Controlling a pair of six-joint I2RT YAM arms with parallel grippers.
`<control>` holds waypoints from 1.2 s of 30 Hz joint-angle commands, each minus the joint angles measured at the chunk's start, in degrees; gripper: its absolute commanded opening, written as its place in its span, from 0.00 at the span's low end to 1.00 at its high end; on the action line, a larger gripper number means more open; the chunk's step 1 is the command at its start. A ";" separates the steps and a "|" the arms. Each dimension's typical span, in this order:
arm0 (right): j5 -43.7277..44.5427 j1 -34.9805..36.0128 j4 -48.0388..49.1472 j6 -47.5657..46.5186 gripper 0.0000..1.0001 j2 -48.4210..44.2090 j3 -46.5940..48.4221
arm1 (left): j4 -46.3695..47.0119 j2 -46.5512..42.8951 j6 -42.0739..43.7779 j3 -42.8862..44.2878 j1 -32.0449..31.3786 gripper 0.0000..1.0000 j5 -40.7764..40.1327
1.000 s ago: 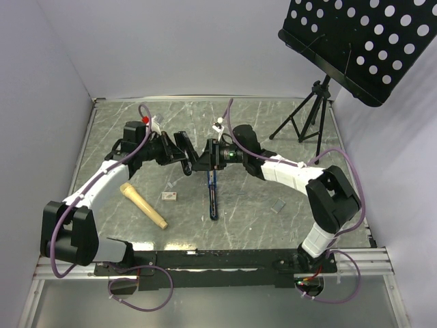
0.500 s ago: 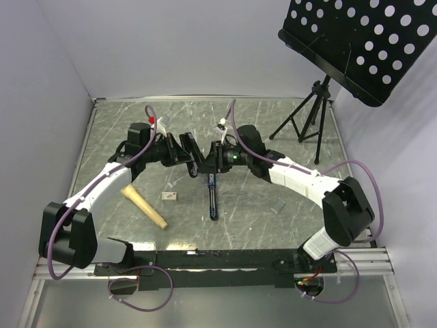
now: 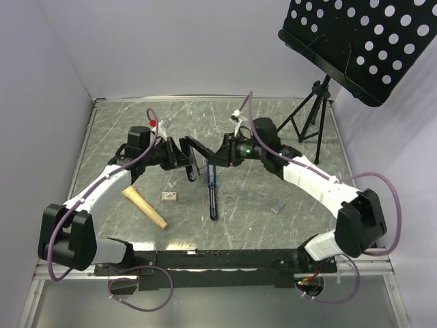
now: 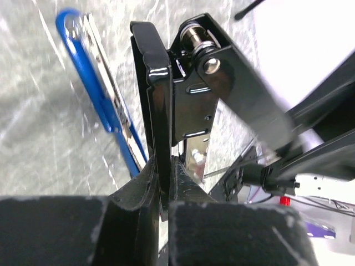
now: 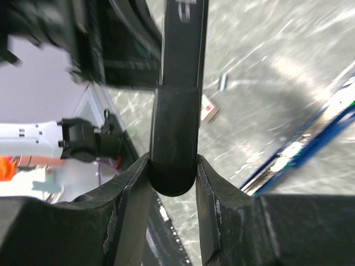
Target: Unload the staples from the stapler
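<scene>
Left gripper [image 4: 164,200] is clamped tight on the base of a black stapler [image 4: 194,94]; right gripper [image 5: 173,176] pinches its lid, hinge spread, in mid-air; blue stapler [image 3: 213,195] lies on the table [image 3: 123,130] beneath, untouched; its unloading looks unstarted.

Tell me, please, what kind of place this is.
Probably a lab robot cell: grey marbled table boxed in by plain white walls, left arm and right arm bolted at its near edge.
</scene>
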 commanded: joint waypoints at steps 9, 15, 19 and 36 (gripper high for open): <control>1.62 -5.37 2.47 -4.49 0.20 -6.94 1.59 | -0.44 -3.08 4.38 -3.30 -1.53 0.01 4.19; 1.80 -8.62 11.95 -0.18 0.23 -3.69 2.91 | -0.80 -1.76 8.17 -1.81 -9.26 0.01 2.34; -1.28 -9.59 16.70 2.01 0.30 0.78 4.05 | 1.84 -1.42 8.52 -1.90 -12.79 0.01 3.04; -9.89 -9.15 33.32 10.72 0.60 15.65 -1.66 | 5.09 3.77 11.51 1.45 -17.63 0.01 6.74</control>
